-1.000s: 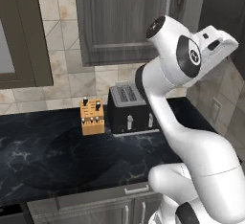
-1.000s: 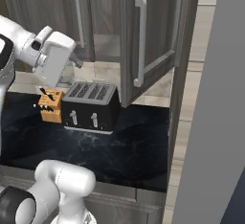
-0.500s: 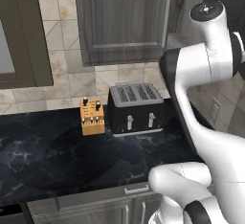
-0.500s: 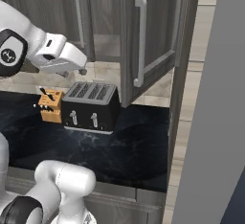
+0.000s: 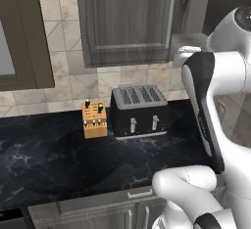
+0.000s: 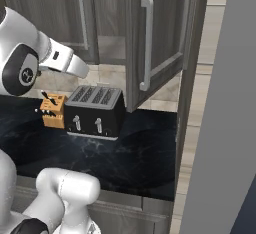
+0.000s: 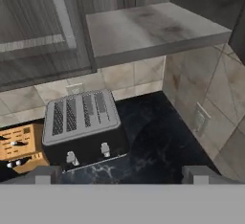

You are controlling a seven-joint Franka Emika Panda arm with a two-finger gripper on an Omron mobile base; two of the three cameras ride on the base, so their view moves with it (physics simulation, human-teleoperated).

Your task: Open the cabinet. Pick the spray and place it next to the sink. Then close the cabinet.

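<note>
Your arm rises high at the right of the left base view, elbow bent, with the forearm reaching toward the cabinet point(image 6: 150, 43), whose right door hangs swung open while the left door is shut. In the hand view your gripper point(image 7: 122, 174) looks down past the cabinet's bare lower edge onto the toaster point(image 7: 81, 127) and the knife block point(image 7: 19, 149) on the black counter point(image 7: 158, 141). Its two fingertips point(image 7: 45, 174) stand wide apart with nothing between them. No lettering is readable on anything you can see.
</note>
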